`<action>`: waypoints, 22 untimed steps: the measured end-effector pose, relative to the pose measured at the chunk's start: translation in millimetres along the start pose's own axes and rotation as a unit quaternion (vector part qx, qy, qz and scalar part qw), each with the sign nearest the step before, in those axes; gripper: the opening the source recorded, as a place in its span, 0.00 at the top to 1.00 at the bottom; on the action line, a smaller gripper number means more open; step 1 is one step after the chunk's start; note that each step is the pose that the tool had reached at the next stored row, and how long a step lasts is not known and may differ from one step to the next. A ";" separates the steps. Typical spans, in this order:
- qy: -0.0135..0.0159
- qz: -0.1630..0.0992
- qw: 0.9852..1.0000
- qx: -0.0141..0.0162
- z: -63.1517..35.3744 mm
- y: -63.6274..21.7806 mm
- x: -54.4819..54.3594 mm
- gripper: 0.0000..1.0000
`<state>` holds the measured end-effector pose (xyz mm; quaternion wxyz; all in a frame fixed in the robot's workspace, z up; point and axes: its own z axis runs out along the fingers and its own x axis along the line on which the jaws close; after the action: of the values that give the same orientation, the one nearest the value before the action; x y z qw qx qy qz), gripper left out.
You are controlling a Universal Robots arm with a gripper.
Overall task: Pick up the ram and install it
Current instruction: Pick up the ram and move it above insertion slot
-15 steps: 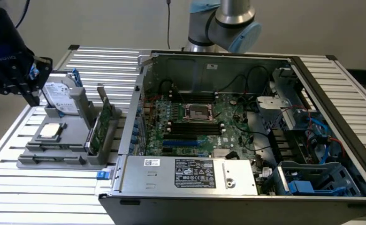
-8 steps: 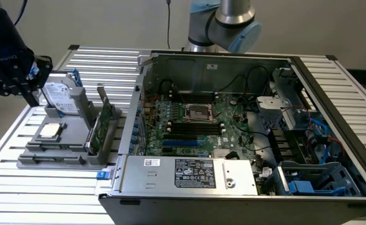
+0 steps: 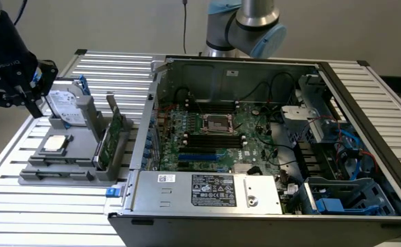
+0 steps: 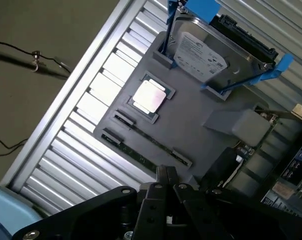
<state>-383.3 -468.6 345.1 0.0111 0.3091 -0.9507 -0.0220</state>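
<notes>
The ram (image 4: 134, 153) is a slim dark green stick lying in a groove along the front edge of the grey holder (image 4: 201, 125); in the exterior view the ram (image 3: 58, 176) is a thin dark strip at the holder's near edge. My gripper (image 4: 166, 175) hovers above that edge of the holder, fingers pressed together with nothing between them. In the exterior view the gripper (image 3: 33, 105) hangs at the exterior view's left, above the holder's far left corner. The open computer case (image 3: 365, 128) holds the motherboard with its black memory slots (image 3: 214, 139).
On the holder (image 3: 84, 154) stand a hard drive (image 3: 67, 107) in a blue bracket, a silver processor (image 3: 55, 144) and an upright green card (image 3: 112, 135). The hard drive (image 4: 211, 52) and processor (image 4: 149, 96) lie beyond the ram. The slatted metal table (image 3: 50, 206) carries everything.
</notes>
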 end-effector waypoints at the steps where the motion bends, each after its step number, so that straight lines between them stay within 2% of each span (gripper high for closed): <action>1: 0.000 -0.009 1.000 0.000 0.2 0.0 0.0 0.89; 4: 0.001 -0.036 0.999 0.001 0.7 0.0 0.0 0.89; 7: 0.002 -0.063 0.998 0.001 1.5 0.0 0.0 0.89; 12: 0.004 -0.109 0.994 0.001 2.8 -0.1 0.0 0.89; 17: 0.006 -0.154 0.988 0.002 5.2 -0.2 0.0 0.89; 22: 0.008 -0.198 0.980 0.003 8.0 -0.3 0.0 0.89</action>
<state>-383.4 -468.5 337.2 0.0127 0.4918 -0.8704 -0.0185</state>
